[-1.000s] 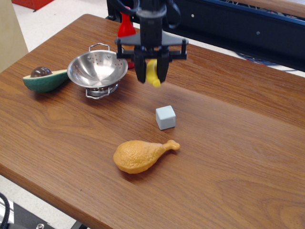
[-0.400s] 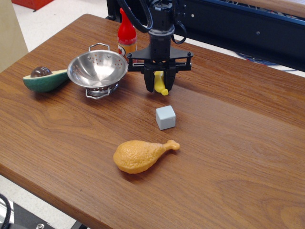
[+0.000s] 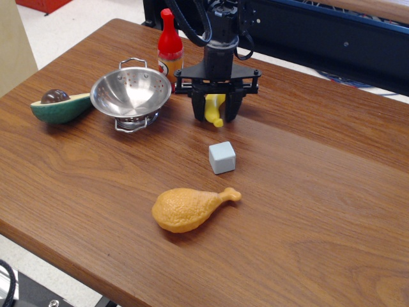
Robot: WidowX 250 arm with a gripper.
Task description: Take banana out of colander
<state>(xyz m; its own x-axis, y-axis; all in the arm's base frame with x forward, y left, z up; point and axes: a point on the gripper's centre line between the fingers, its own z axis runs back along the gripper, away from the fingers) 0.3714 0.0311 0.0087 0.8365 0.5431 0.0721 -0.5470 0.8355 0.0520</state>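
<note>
The small yellow banana [image 3: 214, 108] lies on the table between my gripper's two black fingers, to the right of the colander. My gripper [image 3: 216, 114] is low over the table, its jaws a little wider than the banana, and looks open around it. The shiny steel colander [image 3: 131, 94] stands empty to the left of the gripper, apart from it.
A red-capped bottle [image 3: 169, 48] stands behind the colander, close to the gripper's left. A green avocado half [image 3: 61, 107] lies left of the colander. A grey cube [image 3: 222, 157] sits just in front of the gripper, and an orange drumstick [image 3: 190, 208] nearer the front edge.
My gripper came down and slightly right with the banana until it met the table. The fingers now stand slightly wider apart than before.
</note>
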